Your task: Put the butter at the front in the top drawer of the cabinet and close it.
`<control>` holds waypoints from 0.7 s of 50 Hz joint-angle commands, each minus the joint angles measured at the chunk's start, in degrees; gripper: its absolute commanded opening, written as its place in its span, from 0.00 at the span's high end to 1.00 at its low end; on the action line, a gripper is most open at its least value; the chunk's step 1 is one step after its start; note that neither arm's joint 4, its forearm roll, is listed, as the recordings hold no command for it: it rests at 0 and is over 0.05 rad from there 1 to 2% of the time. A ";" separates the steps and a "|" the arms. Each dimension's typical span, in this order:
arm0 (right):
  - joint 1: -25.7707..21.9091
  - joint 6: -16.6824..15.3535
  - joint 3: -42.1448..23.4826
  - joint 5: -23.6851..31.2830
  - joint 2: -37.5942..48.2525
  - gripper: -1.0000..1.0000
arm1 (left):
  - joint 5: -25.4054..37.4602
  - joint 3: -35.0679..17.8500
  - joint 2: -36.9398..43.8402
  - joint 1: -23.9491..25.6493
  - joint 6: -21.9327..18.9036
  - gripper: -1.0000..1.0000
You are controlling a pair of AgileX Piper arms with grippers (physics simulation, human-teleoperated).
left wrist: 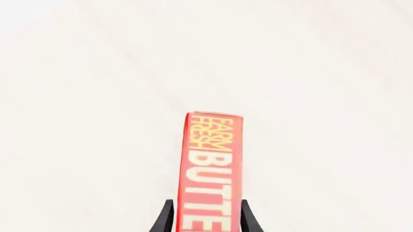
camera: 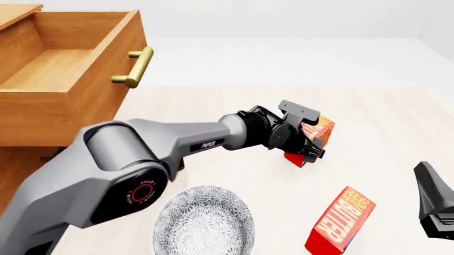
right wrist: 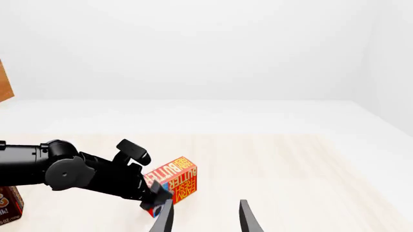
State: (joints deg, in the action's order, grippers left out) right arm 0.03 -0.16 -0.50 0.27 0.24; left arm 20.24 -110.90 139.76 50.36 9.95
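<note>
Pale wooden tabletop lies beneath the left gripper, open around the small red "BUTTER" carton, still resting on the table, the honey-brown top drawer standing open, while the right gripper idles, fingers parted, empty.

The left arm reached from the near left corner of the table toward its middle, wrist level, and the left gripper had its fingers open around the butter. The right gripper hung by the table's near right edge with its jaws parted around nothing
</note>
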 commanded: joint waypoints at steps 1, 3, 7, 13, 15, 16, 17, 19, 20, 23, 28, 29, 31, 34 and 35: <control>-0.01 0.06 0.08 -0.07 0.00 0.00 | -0.04 -1.10 2.08 0.15 0.87 0.00; -0.01 0.05 0.07 -0.08 0.00 0.00 | 0.08 -1.43 2.46 0.05 0.90 0.00; 0.00 0.08 0.08 -0.07 0.01 0.00 | 0.19 -1.60 2.84 0.04 0.97 0.00; 0.01 0.06 0.08 -0.07 0.01 0.00 | -0.29 -0.42 1.97 0.26 1.16 1.00; -0.01 0.06 0.08 -0.08 0.00 0.00 | -0.27 -0.19 1.52 0.05 1.08 1.00; -0.01 0.06 0.08 -0.07 0.01 0.00 | -0.61 0.45 0.75 0.07 1.03 1.00; -0.01 0.06 0.08 -0.07 0.01 0.00 | -0.73 0.82 0.23 0.02 0.97 1.00; -0.01 0.05 0.08 -0.07 0.00 0.00 | -0.65 1.24 -0.71 -0.08 0.72 1.00; -0.01 0.05 0.08 -0.07 0.00 0.00 | -0.66 1.26 -0.72 -0.08 0.72 1.00; 0.00 0.05 0.07 -0.07 0.01 0.00 | -1.02 2.66 -2.52 0.05 0.38 1.00; -0.01 0.06 0.08 -0.07 0.01 0.00 | -1.33 4.99 -5.91 -0.05 -0.23 1.00; -0.01 0.06 0.08 -0.07 0.00 0.00 | -1.47 5.63 -6.81 -0.03 -0.31 1.00; 0.00 0.05 0.07 -0.07 0.01 0.00 | -1.34 6.22 -7.72 0.06 -0.44 1.00; 0.00 0.04 0.07 -0.07 0.00 0.00 | -1.34 7.33 -9.68 -0.14 -0.75 1.00; 0.00 0.04 0.07 -0.07 0.00 0.00 | -1.35 7.36 -9.69 -0.14 -0.75 1.00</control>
State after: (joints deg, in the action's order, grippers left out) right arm 0.04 -0.16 -0.50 0.27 0.24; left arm 19.36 -105.91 135.53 50.30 11.03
